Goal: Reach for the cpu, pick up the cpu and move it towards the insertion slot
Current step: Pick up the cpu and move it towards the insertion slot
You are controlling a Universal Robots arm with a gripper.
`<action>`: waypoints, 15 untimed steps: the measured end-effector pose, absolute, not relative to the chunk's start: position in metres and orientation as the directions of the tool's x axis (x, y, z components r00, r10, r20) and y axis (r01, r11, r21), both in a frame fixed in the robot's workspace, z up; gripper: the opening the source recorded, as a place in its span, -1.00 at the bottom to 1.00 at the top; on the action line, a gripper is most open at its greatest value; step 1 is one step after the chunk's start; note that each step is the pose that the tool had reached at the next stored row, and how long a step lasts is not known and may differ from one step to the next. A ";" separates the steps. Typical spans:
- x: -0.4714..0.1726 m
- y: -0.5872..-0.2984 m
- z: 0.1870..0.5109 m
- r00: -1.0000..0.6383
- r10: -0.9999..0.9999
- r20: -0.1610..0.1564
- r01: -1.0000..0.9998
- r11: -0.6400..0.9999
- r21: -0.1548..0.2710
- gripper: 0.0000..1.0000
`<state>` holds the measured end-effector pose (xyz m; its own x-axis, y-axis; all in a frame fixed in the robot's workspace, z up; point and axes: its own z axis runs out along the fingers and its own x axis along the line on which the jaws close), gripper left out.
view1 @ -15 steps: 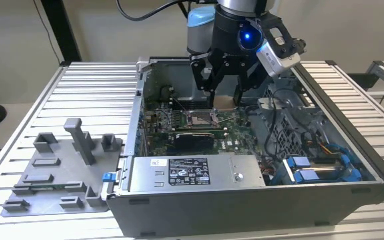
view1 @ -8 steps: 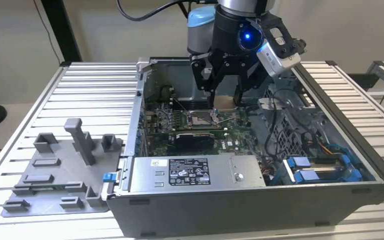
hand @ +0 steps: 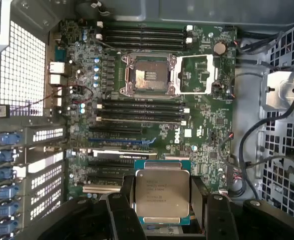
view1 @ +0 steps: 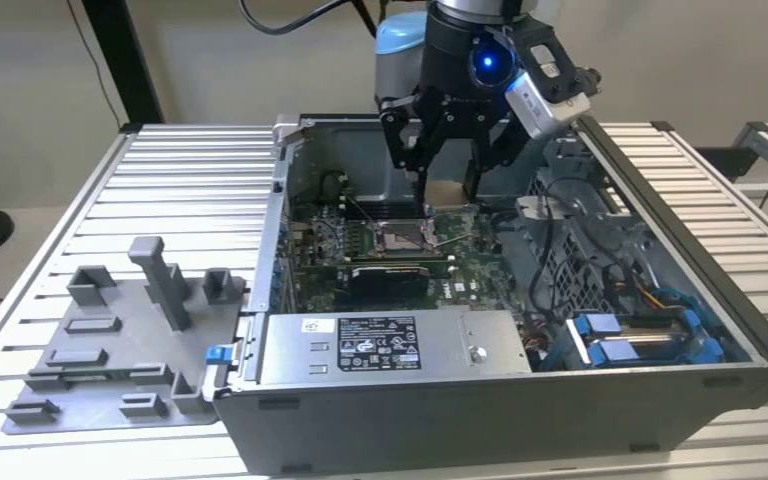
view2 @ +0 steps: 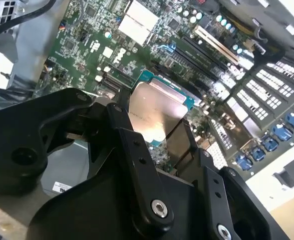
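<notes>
Already my black gripper (hand: pixel 162 200) clamps the thin silver-topped square cpu (hand: pixel 162 192), lifted above the green board; the metal-framed insertion slot (hand: pixel 148 75) lies well apart, not yet reached.

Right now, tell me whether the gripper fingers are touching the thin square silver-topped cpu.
Touching. In the first wrist view the black fingers press against opposite edges of the thin square silver-topped cpu, with no gap visible on either side.

In both wrist views the fingers (hand: pixel 126 200) covered the cpu's (hand: pixel 162 192) side edges. In the exterior view, the arm (view1: pixel 471 60) was cut off by the top edge.
</notes>
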<state>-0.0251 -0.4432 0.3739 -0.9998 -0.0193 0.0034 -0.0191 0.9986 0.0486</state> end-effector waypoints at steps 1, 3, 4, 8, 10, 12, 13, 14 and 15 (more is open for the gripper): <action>-0.025 -0.439 0.374 -1.000 -0.019 0.003 -0.019 0.999 0.049 -1.00; -0.025 -0.433 0.374 -1.000 -0.019 0.003 -0.019 0.999 0.049 -1.00; -0.025 -0.430 0.374 -1.000 -0.019 0.003 -0.019 0.999 0.049 -1.00; -0.025 -0.419 0.374 -1.000 -0.019 0.003 -0.019 0.999 0.049 -1.00; -0.026 -0.413 0.374 -1.000 -0.019 0.003 -0.019 0.999 0.049 -1.00; -0.027 -0.407 0.374 -1.000 -0.019 0.003 -0.019 0.999 0.049 -1.00; -0.027 -0.404 0.374 -1.000 -0.019 0.003 -0.019 0.999 0.049 -1.00; -0.027 -0.401 0.374 -1.000 -0.019 0.003 -0.019 0.999 0.049 -1.00; -0.028 -0.398 0.374 -1.000 -0.019 0.003 -0.019 0.999 0.049 -1.00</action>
<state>-0.0277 -0.3982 0.3736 -0.9998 -0.0192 0.0034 -0.0190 0.9986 0.0486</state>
